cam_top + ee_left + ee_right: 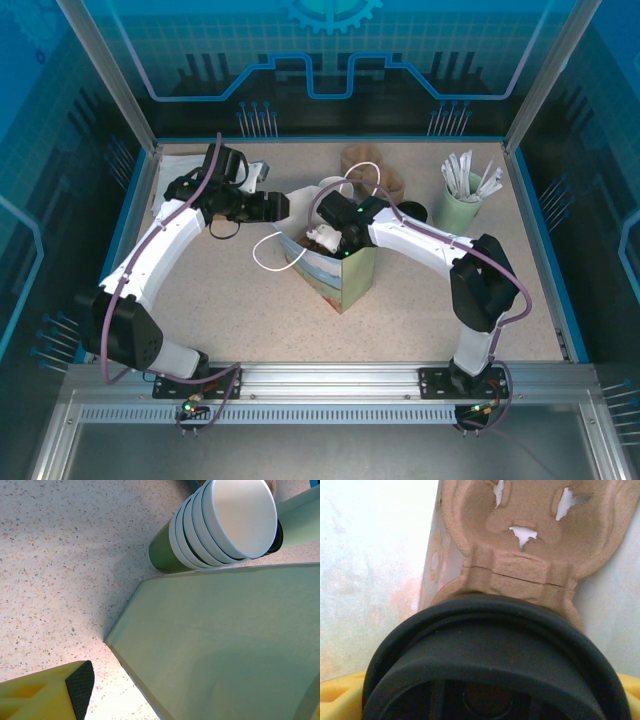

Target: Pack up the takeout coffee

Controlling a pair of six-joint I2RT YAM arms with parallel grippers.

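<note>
On the speckled table [260, 320], top view, a paper bag [345, 280] with white handles is stood open at the middle. The left gripper [272, 205] is held at the bag's left rim. The right gripper [328, 240] is set in the bag's mouth. A pale green cup of white sticks [462, 200] is seen back right, well apart from the bag.

Left wrist view: the bag's pale wall is seen as a flat panel running between the fingers. One yellow finger with a black pad [75, 690] is seen low left, clear of the wall, so the jaws are read as apart with nothing clamped. A stack of green cups [225, 530] with white insides is stood just beside the bag's corner.

Right wrist view: the takeout coffee [490, 650] is seen up close, its black lid spanning from one yellow finger to the other. The jaws are spread wide and clamped on the cup. The cup is held inside the bag, above a brown pulp carrier [520, 545], with pale bag walls on both sides.
</note>
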